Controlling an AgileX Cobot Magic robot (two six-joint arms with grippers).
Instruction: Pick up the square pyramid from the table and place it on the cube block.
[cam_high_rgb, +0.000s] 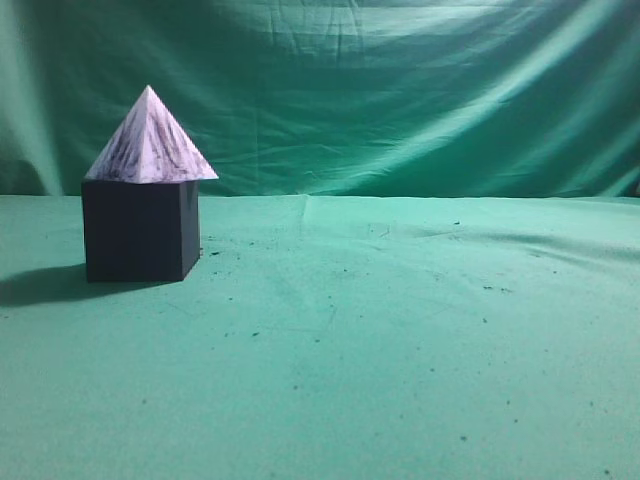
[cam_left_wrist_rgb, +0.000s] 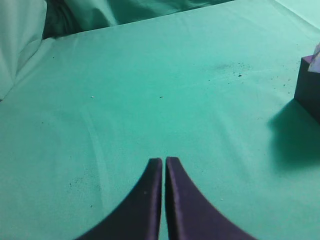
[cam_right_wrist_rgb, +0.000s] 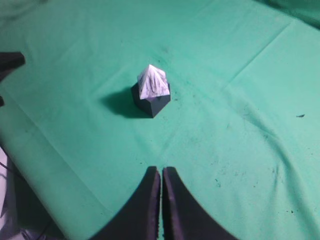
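Note:
The white marbled square pyramid (cam_high_rgb: 150, 145) stands upright on top of the dark cube block (cam_high_rgb: 138, 232) at the left of the green table (cam_high_rgb: 400, 330). Neither gripper shows in the exterior view. In the right wrist view the pyramid (cam_right_wrist_rgb: 152, 82) sits on the cube (cam_right_wrist_rgb: 152, 104) well ahead of my right gripper (cam_right_wrist_rgb: 161, 171), which is shut and empty. In the left wrist view my left gripper (cam_left_wrist_rgb: 164, 161) is shut and empty over bare cloth; a corner of the cube (cam_left_wrist_rgb: 309, 90) and a sliver of the pyramid (cam_left_wrist_rgb: 316, 52) show at the right edge.
A green cloth backdrop (cam_high_rgb: 400, 90) hangs behind the table. The table's near-left edge (cam_right_wrist_rgb: 35, 170) shows in the right wrist view, with dark equipment (cam_right_wrist_rgb: 10, 62) beyond it. Dark specks are scattered over the cloth.

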